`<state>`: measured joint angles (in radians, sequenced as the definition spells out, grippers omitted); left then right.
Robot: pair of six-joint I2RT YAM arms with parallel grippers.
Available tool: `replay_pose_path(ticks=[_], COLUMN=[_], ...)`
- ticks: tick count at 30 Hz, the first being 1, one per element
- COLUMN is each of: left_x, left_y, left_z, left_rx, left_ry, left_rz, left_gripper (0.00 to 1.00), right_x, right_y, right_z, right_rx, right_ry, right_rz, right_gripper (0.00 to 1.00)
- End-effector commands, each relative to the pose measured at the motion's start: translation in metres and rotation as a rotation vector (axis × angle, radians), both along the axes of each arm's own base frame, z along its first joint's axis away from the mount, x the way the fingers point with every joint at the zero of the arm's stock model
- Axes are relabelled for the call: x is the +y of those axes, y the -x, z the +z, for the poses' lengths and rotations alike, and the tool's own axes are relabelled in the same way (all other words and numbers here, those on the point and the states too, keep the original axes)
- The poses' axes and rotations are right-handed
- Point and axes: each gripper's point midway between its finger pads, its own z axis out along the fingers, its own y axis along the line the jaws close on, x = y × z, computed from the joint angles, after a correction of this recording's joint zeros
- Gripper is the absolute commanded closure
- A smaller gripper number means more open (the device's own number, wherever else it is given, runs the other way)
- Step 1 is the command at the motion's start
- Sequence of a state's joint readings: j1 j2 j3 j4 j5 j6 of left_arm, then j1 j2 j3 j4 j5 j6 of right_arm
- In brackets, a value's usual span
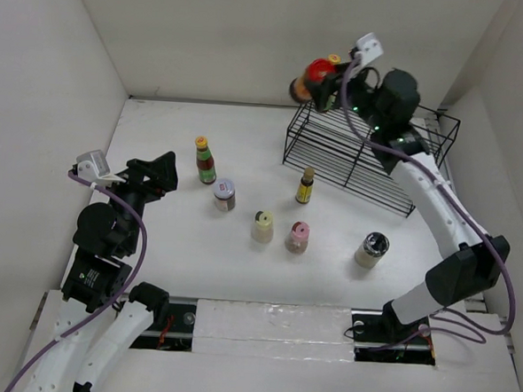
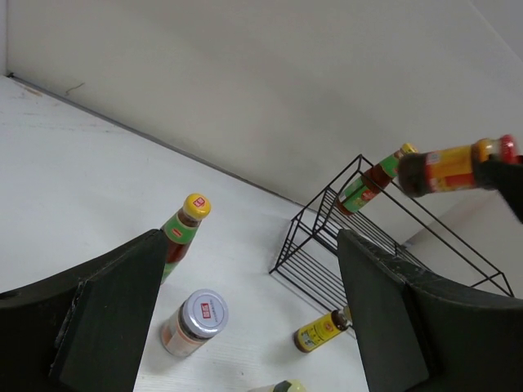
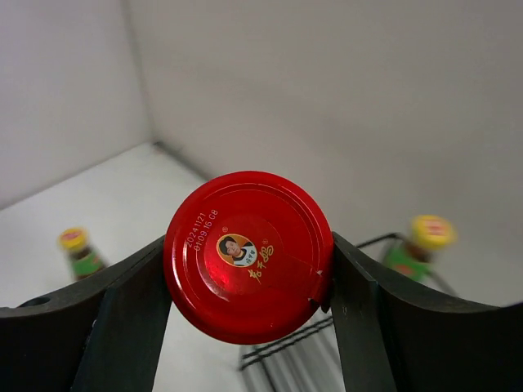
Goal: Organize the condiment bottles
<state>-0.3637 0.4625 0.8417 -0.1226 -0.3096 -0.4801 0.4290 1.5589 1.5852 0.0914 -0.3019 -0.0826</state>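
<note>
My right gripper [image 1: 329,86] is shut on the red-lidded dark jar [image 1: 309,80] and holds it in the air over the back left corner of the black wire rack [image 1: 370,158]. In the right wrist view the red lid [image 3: 245,255] sits between the fingers. A yellow-capped sauce bottle [image 2: 369,181] stands on the rack. On the table stand another yellow-capped bottle [image 1: 205,160], a silver-lidded jar [image 1: 224,195], a small yellow-labelled bottle [image 1: 306,186], a cream shaker [image 1: 262,226], a pink-capped shaker [image 1: 298,237] and a dark-topped shaker [image 1: 371,250]. My left gripper [image 1: 161,174] is open and empty, left of the bottles.
White walls close in the table at the back and on both sides. The rack stands at the back right, against the right wall. The arm bases sit at the near edge.
</note>
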Motion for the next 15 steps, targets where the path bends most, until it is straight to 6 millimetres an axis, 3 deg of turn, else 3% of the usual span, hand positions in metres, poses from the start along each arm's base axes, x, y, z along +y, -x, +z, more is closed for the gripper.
replay_pose_path(ticks=[1,2,4,5,6,8,11,12,15], left_x=[-0.001,-0.001,-0.003,-0.003,-0.003,-0.003,-0.003,-0.003,-0.004], left_y=[0.0,0.0,0.0,0.0,0.0,0.0,0.0,0.0,-0.002], left_z=[0.01,0.01,0.01,0.01,0.01,0.01,0.01,0.01,0.008], left_rx=[-0.042,-0.042,-0.043,-0.043,-0.043,-0.043,-0.043,-0.043,-0.034], left_ry=[0.009,0.009,0.008,0.008,0.008,0.008,0.008,0.008,0.005], left_rz=[-0.01,-0.01,-0.019,-0.019,-0.019,-0.019,-0.019,-0.019,-0.019], left_gripper=[0.2,0.2,0.2,0.2,0.2,0.2,0.2,0.2,0.2], right_x=[-0.06,-0.07,-0.087,-0.104,-0.111,-0.128,-0.143,-0.15,-0.156], right_y=[-0.014,-0.018,-0.029,-0.034,-0.045,-0.055,-0.073,-0.073,-0.089], right_z=[0.072,0.082,0.082,0.096,0.088,0.093,0.095,0.108,0.1], right_rx=[-0.176,-0.195,-0.169,-0.193,-0.17,-0.174,-0.155,-0.184,-0.16], right_ry=[-0.091,-0.096,-0.093,-0.095,-0.085,-0.089,-0.081,-0.084,-0.076], right_rz=[-0.137,-0.158,-0.196,-0.223,-0.242,-0.273,-0.305,-0.311,-0.326], right_gripper=[0.46,0.47,0.47,0.48,0.48,0.48,0.48,0.48,0.48])
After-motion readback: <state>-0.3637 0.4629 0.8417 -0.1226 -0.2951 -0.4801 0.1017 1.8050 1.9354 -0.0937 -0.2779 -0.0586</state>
